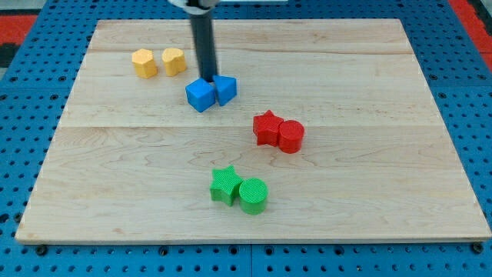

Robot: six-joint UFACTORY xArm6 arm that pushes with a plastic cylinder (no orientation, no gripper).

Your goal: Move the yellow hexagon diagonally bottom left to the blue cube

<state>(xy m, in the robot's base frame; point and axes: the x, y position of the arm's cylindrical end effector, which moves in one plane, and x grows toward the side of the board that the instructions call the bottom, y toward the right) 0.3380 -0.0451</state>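
The yellow hexagon (144, 63) lies at the board's upper left, with a second yellow block (174, 61) just to its right. The blue cube (200, 95) sits below and to the right of them, pressed against another blue block (225, 89) on its right. My tip (208, 77) comes down from the view's top and rests just behind the two blue blocks, at the seam between them. It stands to the right of the yellow blocks and apart from them.
A red star (266, 127) and a red cylinder (290, 136) touch each other right of centre. A green star (225, 185) and a green cylinder (253, 195) touch near the bottom centre. The wooden board (384, 208) lies on a blue pegboard.
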